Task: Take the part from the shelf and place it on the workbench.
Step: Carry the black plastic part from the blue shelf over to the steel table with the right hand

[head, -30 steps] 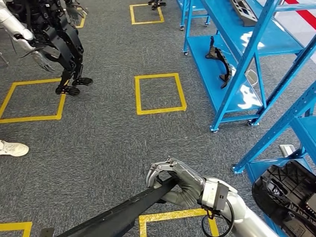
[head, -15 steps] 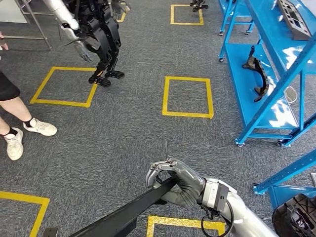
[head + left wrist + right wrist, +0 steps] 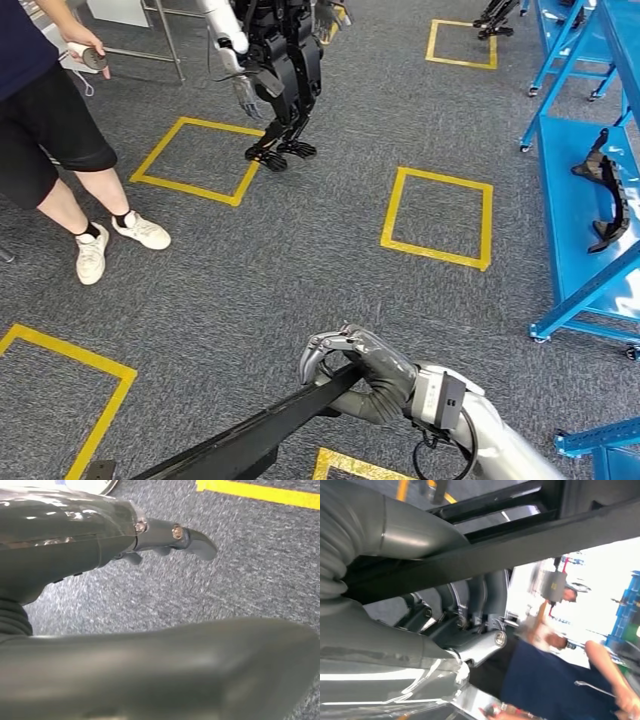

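The right hand (image 3: pixel 362 375) clenches one end of the long black part (image 3: pixel 249 440), whose axis runs from the fingers (image 3: pixel 321 350) toward the left hand (image 3: pixel 113 545) (open, fingers apart, over carpet). No workbench visible yet.

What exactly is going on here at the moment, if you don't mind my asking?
The robot's right hand grips one end of a long black part, carried above the grey carpet. A blue shelf with another black part stands at the right. A person and another robot stand ahead. The left hand holds nothing.
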